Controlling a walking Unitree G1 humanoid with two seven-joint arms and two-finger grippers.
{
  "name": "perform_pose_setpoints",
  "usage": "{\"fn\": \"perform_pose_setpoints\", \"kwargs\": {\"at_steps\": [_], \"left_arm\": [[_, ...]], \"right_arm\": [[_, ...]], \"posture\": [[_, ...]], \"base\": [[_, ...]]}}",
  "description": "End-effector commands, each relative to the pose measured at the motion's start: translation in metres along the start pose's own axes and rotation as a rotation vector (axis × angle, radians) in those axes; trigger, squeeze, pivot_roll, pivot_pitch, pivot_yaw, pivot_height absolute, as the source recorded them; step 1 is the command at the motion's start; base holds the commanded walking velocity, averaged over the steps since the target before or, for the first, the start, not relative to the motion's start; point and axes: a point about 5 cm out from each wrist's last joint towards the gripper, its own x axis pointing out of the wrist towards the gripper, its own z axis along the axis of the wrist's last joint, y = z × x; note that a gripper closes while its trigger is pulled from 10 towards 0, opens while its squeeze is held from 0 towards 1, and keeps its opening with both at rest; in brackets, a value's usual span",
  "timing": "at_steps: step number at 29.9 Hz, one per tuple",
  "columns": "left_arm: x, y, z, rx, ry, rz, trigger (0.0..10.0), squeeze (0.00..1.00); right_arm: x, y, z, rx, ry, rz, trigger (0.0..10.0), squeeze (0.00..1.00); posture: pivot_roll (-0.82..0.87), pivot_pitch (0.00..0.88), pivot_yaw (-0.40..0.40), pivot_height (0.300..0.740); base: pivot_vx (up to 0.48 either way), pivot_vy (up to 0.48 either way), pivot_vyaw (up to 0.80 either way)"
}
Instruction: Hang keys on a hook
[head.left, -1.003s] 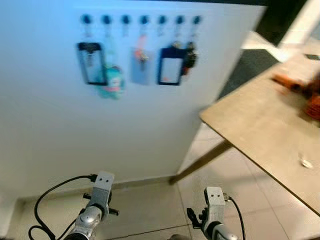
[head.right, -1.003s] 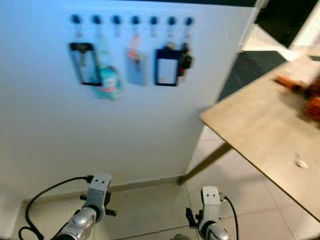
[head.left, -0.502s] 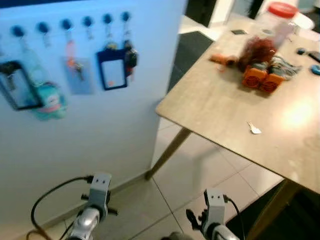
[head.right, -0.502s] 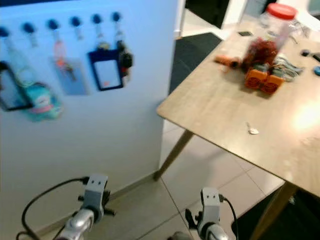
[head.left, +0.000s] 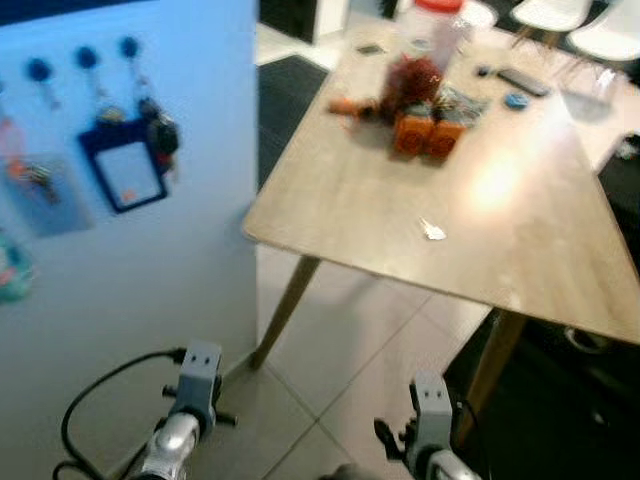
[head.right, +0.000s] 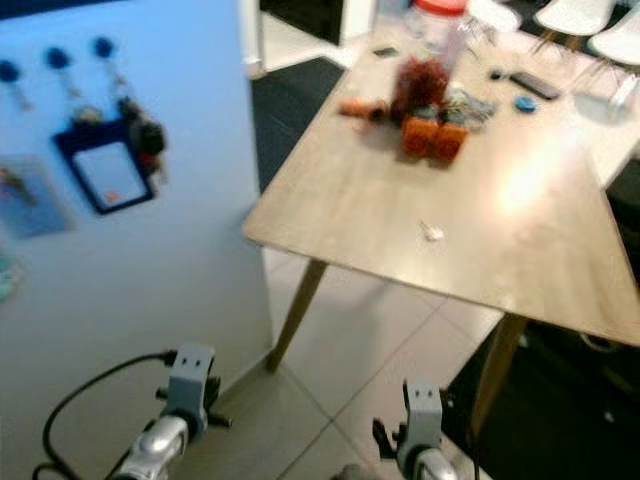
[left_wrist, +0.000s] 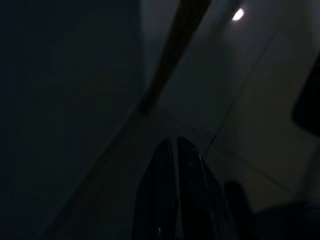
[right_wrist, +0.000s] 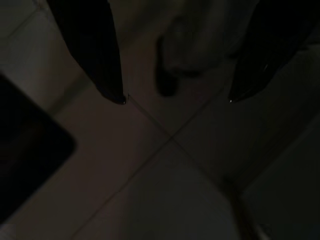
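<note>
A small pale thing, probably the key (head.left: 433, 231), lies on the wooden table (head.left: 350, 210), well apart from both grippers, which hang low over the floor tiles. The left gripper (left_wrist: 174, 145) is closed and empty; the right gripper (right_wrist: 175, 97) is spread wide. Hooks (head.left: 128, 47) sit on the white wall.

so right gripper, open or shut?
Open: the right gripper shows its two fingers spread wide, with floor tiles between them.

wall: pale blue panel (head.left: 130, 290) | floor: lt tiles (head.left: 350, 350) | furn: wood table (head.left: 340, 200), white chairs (head.left: 555, 12) | glare on tabletop
</note>
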Motion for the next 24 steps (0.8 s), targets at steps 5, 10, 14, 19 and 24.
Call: {"fn": "perform_pose_setpoints", "kwargs": {"at_steps": [5, 10, 14, 19, 24], "left_arm": [[-0.0053, 0.0004, -0.0129, -0.017, 0.042, 0.012, 10.0, 0.00], [-0.0055, -0.0003, -0.0134, -0.017, 0.041, 0.014, 10.0, 0.00], [-0.0059, -0.0011, -0.0142, -0.015, 0.041, 0.015, 10.0, 0.00], [-0.0058, -0.0012, -0.0141, -0.021, 0.038, 0.029, 10.0, 0.00], [-0.0048, 0.0006, -0.0119, -0.042, 0.031, 0.058, 10.0, 0.00]], "right_arm": [[-0.0003, 0.0036, -0.0038, -0.005, 0.018, 0.019, 10.0, 0.00], [0.0000, 0.0033, -0.0030, -0.012, 0.019, 0.023, 10.0, 0.00], [0.0002, 0.0028, -0.0025, -0.025, 0.023, 0.026, 10.0, 0.00], [0.0005, 0.0024, -0.0015, -0.036, 0.022, 0.021, 10.0, 0.00], [0.0011, 0.0029, -0.0003, -0.042, 0.021, 0.026, 10.0, 0.00]], "posture": [[0.10, 0.030, -0.070, 0.740], [0.10, 0.026, -0.071, 0.740], [0.10, 0.020, -0.072, 0.740], [0.10, 0.021, -0.075, 0.740], [0.10, 0.024, -0.081, 0.740]], "base": [[0.000, 0.000, -0.80], [0.000, 0.000, -0.80], [0.000, 0.000, -0.80], [0.000, 0.000, 0.00], [0.000, 0.000, 0.00]]}}
